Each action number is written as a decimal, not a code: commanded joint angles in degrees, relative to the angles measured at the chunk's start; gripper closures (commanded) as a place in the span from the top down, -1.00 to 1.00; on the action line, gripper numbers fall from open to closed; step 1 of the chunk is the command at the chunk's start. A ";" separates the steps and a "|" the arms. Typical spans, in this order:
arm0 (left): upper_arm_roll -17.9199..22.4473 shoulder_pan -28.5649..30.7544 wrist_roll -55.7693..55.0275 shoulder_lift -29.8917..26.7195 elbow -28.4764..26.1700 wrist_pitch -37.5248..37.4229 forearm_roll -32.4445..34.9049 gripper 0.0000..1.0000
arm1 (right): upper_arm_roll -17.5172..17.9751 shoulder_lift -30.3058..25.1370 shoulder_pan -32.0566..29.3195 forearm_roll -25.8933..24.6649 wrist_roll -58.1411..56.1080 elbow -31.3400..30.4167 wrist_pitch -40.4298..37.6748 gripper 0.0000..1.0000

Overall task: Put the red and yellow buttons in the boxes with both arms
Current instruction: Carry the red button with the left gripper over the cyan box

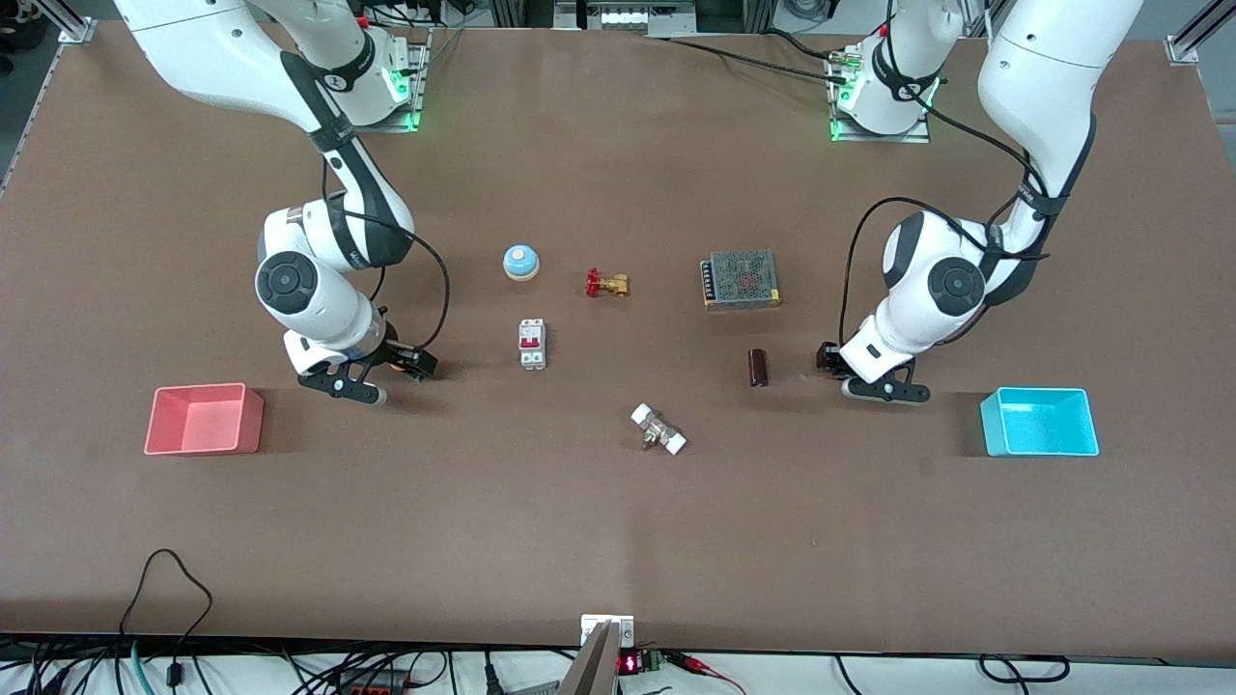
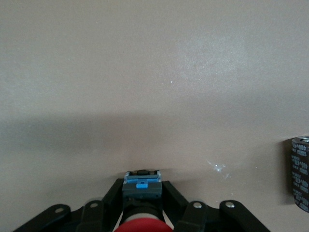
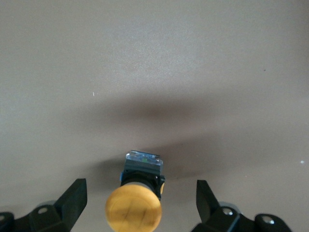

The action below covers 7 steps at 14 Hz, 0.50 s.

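The red button (image 2: 143, 223) sits between the fingers (image 2: 108, 199) of the left tool (image 2: 141, 203), which squeeze its dark body, low on the desk (image 1: 618, 521) beside a dark brown can (image 1: 758, 368). The blue box (image 1: 1040, 422) is near, at the left arm's end. The yellow button (image 3: 133, 208) stands on the desk between the wide-spread fingers (image 3: 73, 198) of the right tool (image 3: 141, 200), and they do not touch it. The pink box (image 1: 204, 418) lies near that tool, at the right arm's end.
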 commanded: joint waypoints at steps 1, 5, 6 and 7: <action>0.78 0.43 0.36 -2.59 -0.26 -0.85 1.18 -0.66 | 0.51 -0.24 0.38 -0.93 0.96 -0.40 0.14 1.00; 2.81 0.96 4.05 -5.14 13.67 -23.82 1.18 -0.64 | 1.66 -0.24 0.47 -0.93 2.81 -0.40 0.05 1.00; 2.99 1.31 4.14 -4.88 17.98 -29.28 1.26 -0.64 | 1.66 -0.24 0.38 -0.93 2.72 -0.40 0.05 1.00; 3.51 1.49 4.14 -4.71 21.42 -32.47 1.27 -0.64 | 1.66 -0.24 0.38 -0.93 2.64 -0.40 0.14 1.00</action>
